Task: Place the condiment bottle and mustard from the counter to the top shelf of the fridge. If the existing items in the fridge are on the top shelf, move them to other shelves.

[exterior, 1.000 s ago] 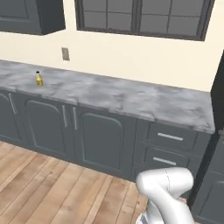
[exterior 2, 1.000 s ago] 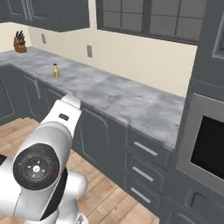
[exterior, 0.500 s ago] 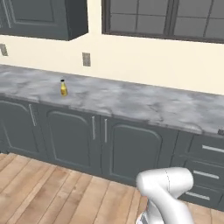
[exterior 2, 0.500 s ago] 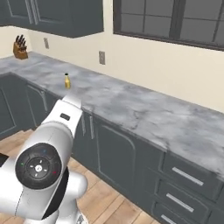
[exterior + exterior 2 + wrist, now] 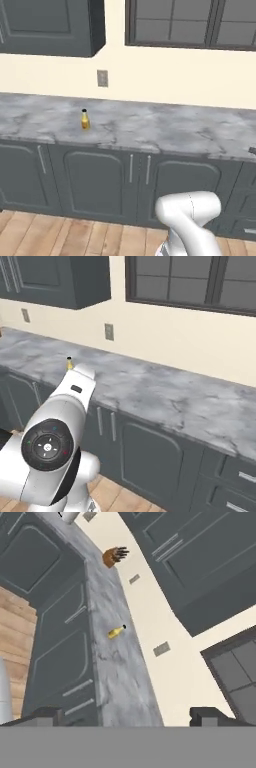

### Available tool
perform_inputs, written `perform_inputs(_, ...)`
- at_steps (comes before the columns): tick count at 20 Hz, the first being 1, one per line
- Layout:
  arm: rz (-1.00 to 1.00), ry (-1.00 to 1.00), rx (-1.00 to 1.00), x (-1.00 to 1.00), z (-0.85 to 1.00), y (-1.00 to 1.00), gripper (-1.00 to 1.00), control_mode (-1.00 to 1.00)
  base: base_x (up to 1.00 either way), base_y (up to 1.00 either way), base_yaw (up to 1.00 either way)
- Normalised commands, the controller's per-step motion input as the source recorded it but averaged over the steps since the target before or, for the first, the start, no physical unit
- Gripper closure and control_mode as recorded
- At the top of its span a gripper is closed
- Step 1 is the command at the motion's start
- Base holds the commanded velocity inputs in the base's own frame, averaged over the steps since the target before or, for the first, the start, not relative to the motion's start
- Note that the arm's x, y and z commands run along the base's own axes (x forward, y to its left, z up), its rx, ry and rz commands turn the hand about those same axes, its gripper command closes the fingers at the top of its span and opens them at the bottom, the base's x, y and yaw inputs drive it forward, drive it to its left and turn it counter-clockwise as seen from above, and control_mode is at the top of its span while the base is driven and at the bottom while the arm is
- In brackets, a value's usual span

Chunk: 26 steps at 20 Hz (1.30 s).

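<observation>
Grey marbled counter (image 5: 165, 132) runs under the window, and your mustard (image 5: 85, 119) stands upright on it, left of the wall outlet (image 5: 102, 78). You're at the approach step, well short of the bottle. The gripper (image 5: 127, 716) is carried high and rolled sideways, fingers spread wide, empty. Next, close in and reach for it.

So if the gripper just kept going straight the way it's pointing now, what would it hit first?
Probably the counter. In the hand view the open gripper aims at the marbled top near the cream wall, with the mustard further along and off to one side. Depth is unclear, so that is a guess.
</observation>
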Motion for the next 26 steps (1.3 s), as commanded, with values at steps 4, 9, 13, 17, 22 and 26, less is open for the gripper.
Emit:
perform_inputs(4,0.0,0.0,0.0,0.0,0.0,0.0,-1.0,1.0,0.93,1.0,-0.4)
perform_inputs(9,0.0,0.0,0.0,0.0,0.0,0.0,-1.0,1.0,0.7,1.0,-0.4)
perform_inputs(13,0.0,0.0,0.0,0.0,0.0,0.0,-1.0,1.0,0.08,1.0,-0.4)
perform_inputs(17,0.0,0.0,0.0,0.0,0.0,0.0,-1.0,1.0,0.35,1.0,-0.36)
perform_inputs(22,0.0,0.0,0.0,0.0,0.0,0.0,-1.0,1.0,0.63,0.7,-0.25)
perform_inputs(26,0.0,0.07,0.0,0.19,-0.04,-0.15,-1.0,-1.0,0.47,0.01,-0.02)
